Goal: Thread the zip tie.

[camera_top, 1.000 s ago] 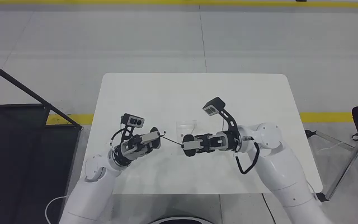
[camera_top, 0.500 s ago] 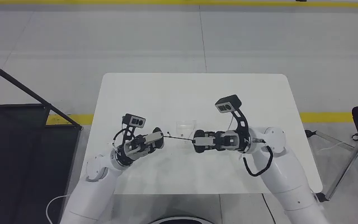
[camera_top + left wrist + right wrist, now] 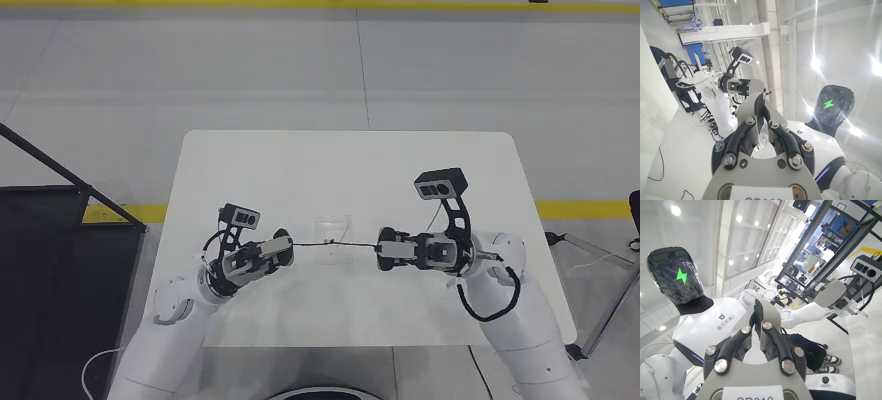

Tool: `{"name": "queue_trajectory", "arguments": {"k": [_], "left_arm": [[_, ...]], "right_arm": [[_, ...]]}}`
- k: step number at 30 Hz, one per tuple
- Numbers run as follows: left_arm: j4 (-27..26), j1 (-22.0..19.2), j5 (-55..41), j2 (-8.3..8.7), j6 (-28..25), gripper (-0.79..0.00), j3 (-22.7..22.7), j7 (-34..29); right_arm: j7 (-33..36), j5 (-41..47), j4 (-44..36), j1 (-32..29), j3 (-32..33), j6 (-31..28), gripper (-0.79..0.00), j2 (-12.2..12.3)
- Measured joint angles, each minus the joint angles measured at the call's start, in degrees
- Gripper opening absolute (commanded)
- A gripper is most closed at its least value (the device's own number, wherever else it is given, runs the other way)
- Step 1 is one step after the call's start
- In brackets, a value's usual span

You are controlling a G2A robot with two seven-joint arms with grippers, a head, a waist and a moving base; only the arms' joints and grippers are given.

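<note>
Zip tie (image 3: 335, 243) stretched straight, left tool (image 3: 289, 243) and right tool (image 3: 381, 249) clenched on its ends (forearms facing).

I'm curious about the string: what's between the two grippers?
Top view: a thin black zip tie runs from left gripper to right gripper, crossing a clear box.

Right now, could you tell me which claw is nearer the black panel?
Left. The left claw is between the black panel and the right claw, which is past the table's middle.

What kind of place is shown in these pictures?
Probably a robotics lab in an industrial hall: a white table on a grey floor with yellow lines, and round ceiling lights high above.
</note>
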Motion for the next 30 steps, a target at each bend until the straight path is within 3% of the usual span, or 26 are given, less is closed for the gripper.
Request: {"name": "queue_trajectory", "arguments": {"k": [11,12,13,21,30], "left_arm": [[0.24,-0.04,0.00,0.07,0.08,-0.785,-0.24,-0.15],[0.25,-0.03,0.00,0.07,0.07,-0.576,-0.26,-0.15],[0.26,-0.02,0.01,0.07,0.02,0.000,-0.29,-0.10],[-0.67,0.66,2.62,0.00,-3.76,0.000,-1.17,3.96],[-2.77,3.39,11.86,0.10,-11.54,0.000,-5.82,16.49]], "right_arm": [[0.77,0.35,-0.88,-0.88,1.27,0.77,-0.785,0.03],[0.91,0.18,-0.88,-0.87,1.26,0.91,-0.785,0.03],[1.23,-0.18,-0.87,-0.82,1.21,1.23,-0.785,0.04],[0.91,-7.14,-1.53,-0.44,1.00,0.92,-0.785,0.31],[-5.92,-27.45,-10.34,-6.39,4.82,-1.87,-0.785,1.76]]}}
